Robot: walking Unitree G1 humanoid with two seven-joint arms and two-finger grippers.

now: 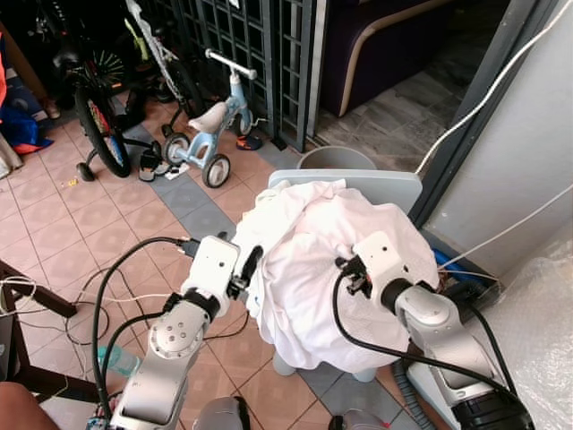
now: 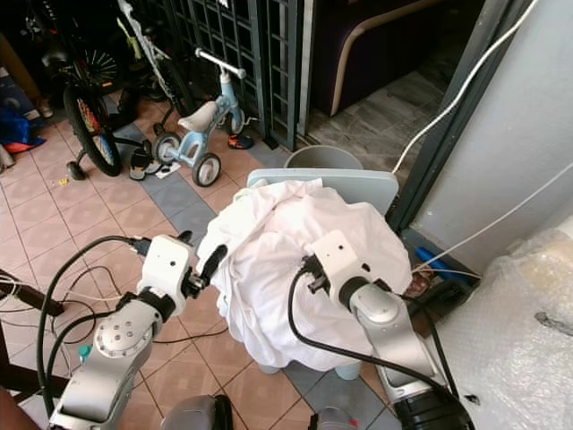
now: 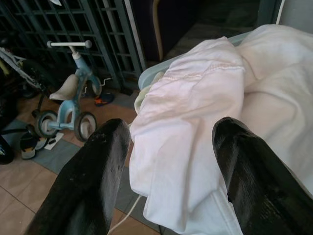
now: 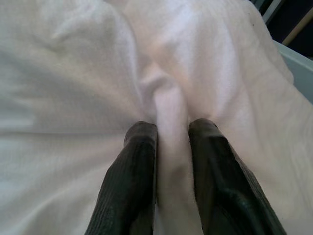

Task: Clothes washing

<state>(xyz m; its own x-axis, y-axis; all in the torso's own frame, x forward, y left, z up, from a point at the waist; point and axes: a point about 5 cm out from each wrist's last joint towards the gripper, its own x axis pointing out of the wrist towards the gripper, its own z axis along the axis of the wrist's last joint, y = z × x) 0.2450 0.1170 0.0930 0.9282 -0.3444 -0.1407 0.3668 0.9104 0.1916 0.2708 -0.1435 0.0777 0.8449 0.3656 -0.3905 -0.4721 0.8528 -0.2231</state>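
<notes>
Bright daylight, sharp pics; white cloth (image 1: 313, 260) glares, wrist-cam fingers slightly soft.

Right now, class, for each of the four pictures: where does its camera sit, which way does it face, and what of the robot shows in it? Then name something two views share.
Left eye: on the head, facing forward and down at the laundry; both arms show.
Right eye: beside it, same scene; left claw beside the laundry.
Left wrist: on the left wrist, looking along its open fingers at the laundry and trike.
Right wrist: on the right wrist; right claw pinches a fold of cloth.
Shared: laundry in all; trike in three.
</notes>
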